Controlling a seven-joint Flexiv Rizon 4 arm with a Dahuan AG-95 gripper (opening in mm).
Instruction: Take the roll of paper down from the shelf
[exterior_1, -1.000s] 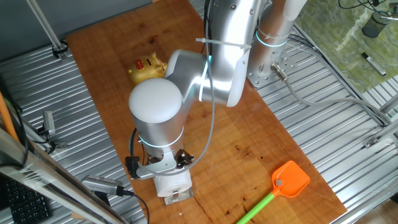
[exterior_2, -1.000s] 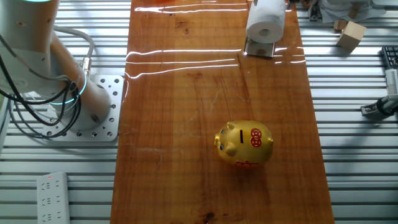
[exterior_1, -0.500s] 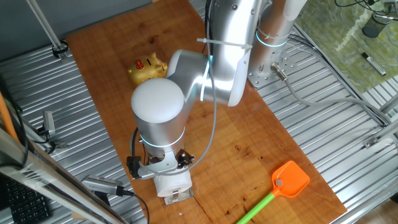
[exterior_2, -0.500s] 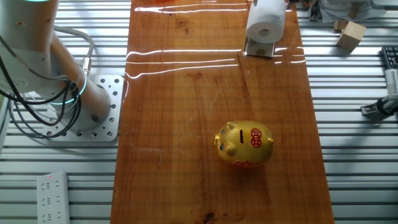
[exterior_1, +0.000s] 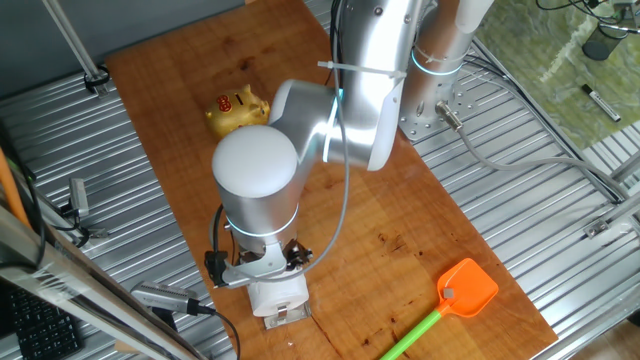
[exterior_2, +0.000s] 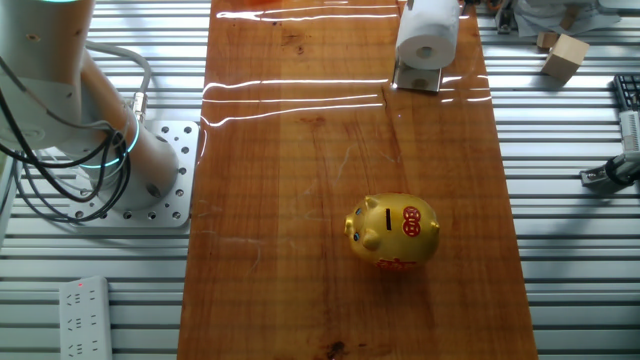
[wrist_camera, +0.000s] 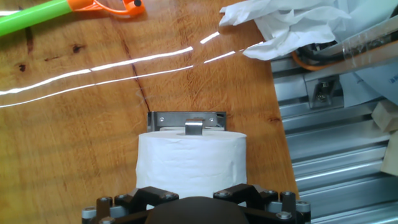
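Note:
The white roll of paper (wrist_camera: 191, 160) sits on the silvery shelf (wrist_camera: 186, 117), whose plate lies on the wooden table near its edge. In the hand view my gripper (wrist_camera: 194, 193) hangs just over the roll's near side. Its two dark fingertips (wrist_camera: 154, 194) stand apart and hold nothing. In the other fixed view the roll (exterior_2: 427, 35) with its hollow core rests on the shelf (exterior_2: 418, 79) at the far end of the table. In one fixed view the arm hides most of the roll (exterior_1: 280, 296); the shelf's base (exterior_1: 286, 317) shows below it.
A gold piggy bank (exterior_2: 393, 231) stands mid-table. An orange and green toy shovel (exterior_1: 455, 297) lies near the roll's end of the table. Crumpled white paper (wrist_camera: 292, 25) and cables lie past the table edge (wrist_camera: 278, 134), close to the roll.
The arm's elbow has shifted very slightly to the right in one fixed view. The roll and shelf have not moved.

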